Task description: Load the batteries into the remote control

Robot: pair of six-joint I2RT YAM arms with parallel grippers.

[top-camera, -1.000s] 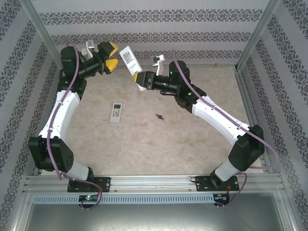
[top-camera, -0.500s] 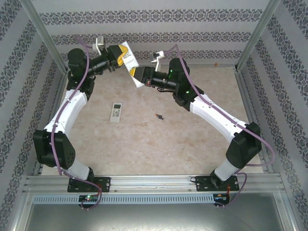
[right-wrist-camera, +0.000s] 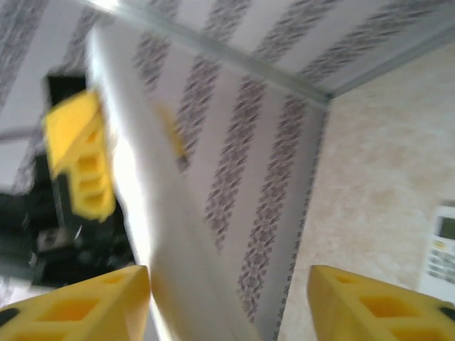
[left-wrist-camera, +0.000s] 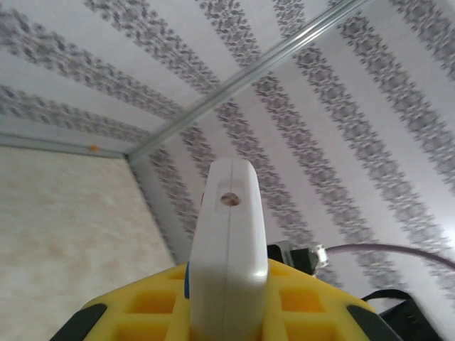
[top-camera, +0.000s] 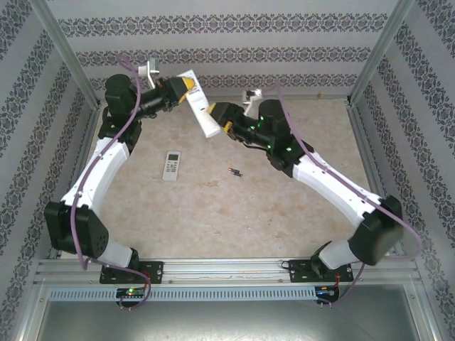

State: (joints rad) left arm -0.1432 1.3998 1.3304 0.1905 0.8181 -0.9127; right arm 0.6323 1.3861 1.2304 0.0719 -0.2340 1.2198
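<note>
The long white remote control (top-camera: 200,105) hangs in the air at the back of the table, slanting down to the right. My left gripper (top-camera: 180,88) is shut on its upper end; in the left wrist view the remote control (left-wrist-camera: 227,234) stands end-on between the yellow fingers (left-wrist-camera: 142,312) of the left gripper (left-wrist-camera: 227,316). My right gripper (top-camera: 219,119) is open around the lower end. In the right wrist view the blurred remote control (right-wrist-camera: 146,213) runs close to the left finger of the right gripper (right-wrist-camera: 227,305). The batteries (top-camera: 234,171) lie on the table below.
A shorter, wider white remote with a display (top-camera: 171,165) lies on the table left of the batteries, also at the right edge of the right wrist view (right-wrist-camera: 441,249). Patterned walls and metal frame posts (top-camera: 64,50) enclose the table.
My left gripper has closed on the remote's upper end. My right gripper has opened off the lower end and its arm has swung a little to the right.
</note>
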